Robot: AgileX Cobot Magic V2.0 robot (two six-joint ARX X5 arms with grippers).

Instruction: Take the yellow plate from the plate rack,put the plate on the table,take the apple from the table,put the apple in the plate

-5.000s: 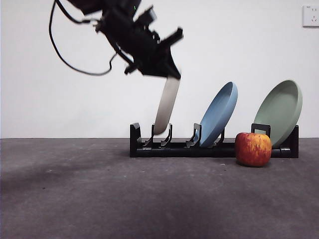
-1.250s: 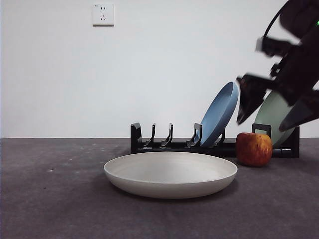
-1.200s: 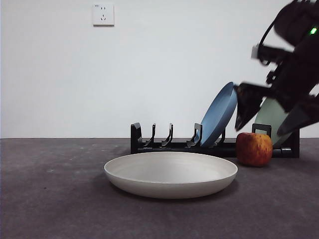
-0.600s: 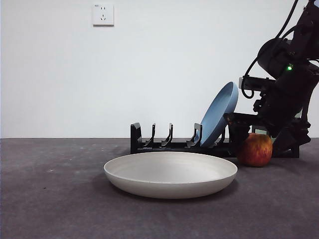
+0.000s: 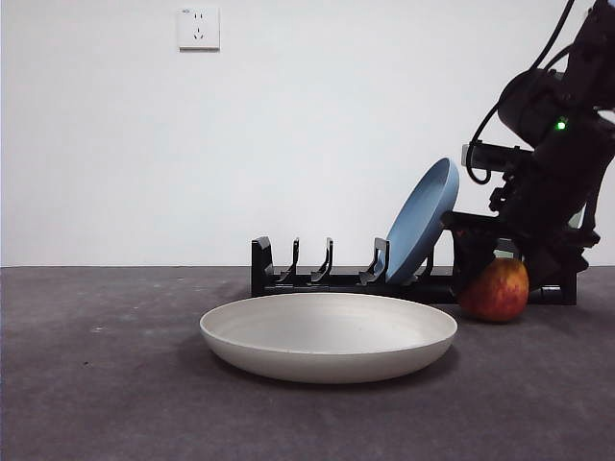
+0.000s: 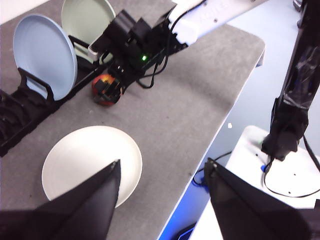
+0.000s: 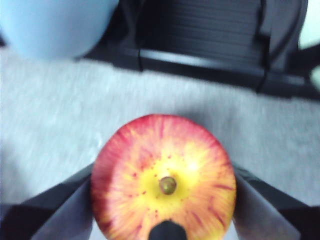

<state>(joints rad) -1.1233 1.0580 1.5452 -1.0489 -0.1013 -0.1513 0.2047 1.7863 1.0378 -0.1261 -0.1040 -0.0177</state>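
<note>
- Front view: the yellow plate (image 5: 329,336) lies flat and right way up on the table (image 5: 106,384), out in front of the plate rack (image 5: 322,281), apart from it. The rack stands along the far side of the tabletop; its left slots are bare and a blue plate (image 5: 423,220) leans in a slot further right. The apple (image 5: 497,290) is just in front of the rack's right part, beside the cream plate's right rim but not touching it. The right gripper (image 5: 500,252) comes down over the apple from the upper right, a dark jaw on each side of the fruit. A wall socket (image 5: 199,28) is on the white wall.
- Left wrist view: the left gripper (image 6: 162,192) hangs high above the near edge of the table, jaws spread wide with nothing between them. Below, the cream plate sits alone on the grey top; the other arm reaches to the apple beside the rack, where the blue plate and a green plate (image 6: 86,18) stand.
- Right wrist view: the apple fills the middle, stem up, with the right gripper's jaws close against both sides of it, seemingly closed on it. Whether the apple rests on the table or is lifted cannot be told. The rack lies just behind it.
</note>
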